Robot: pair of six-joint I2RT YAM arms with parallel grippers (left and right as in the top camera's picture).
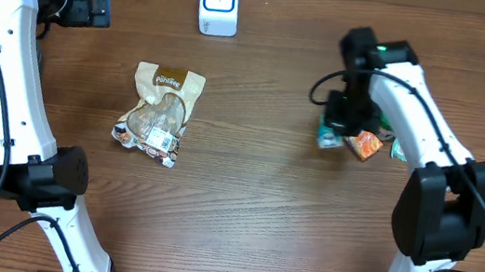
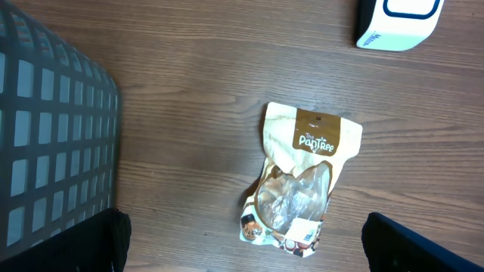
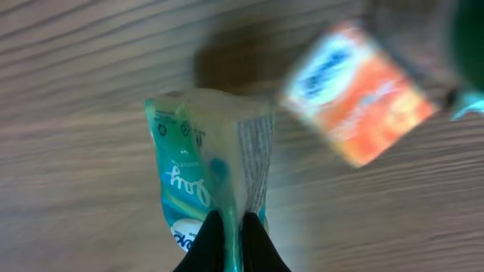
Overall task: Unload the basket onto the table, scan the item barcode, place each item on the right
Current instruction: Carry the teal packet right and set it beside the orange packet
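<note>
R end effector (image 3: 231,227) pressed together, pinching a thin, crinkly teal pouch (image 3: 193,166) by its edge, right-centre over the wood-grain counter (image 1: 243,202). Pouch's lower end is cut off, print too blurry to read. Orange packet (image 3: 363,98) beside it, blurred. L end effector (image 1: 100,5) spread wide, holding nothing. White rounded scanner (image 1: 219,3) at far edge. Glossy beige pouch (image 1: 159,111) lies crumpled. Grey mesh basket (image 2: 53,128) partly out of frame.

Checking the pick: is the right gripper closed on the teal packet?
Yes, the right gripper pinches one edge of the teal packet.
</note>
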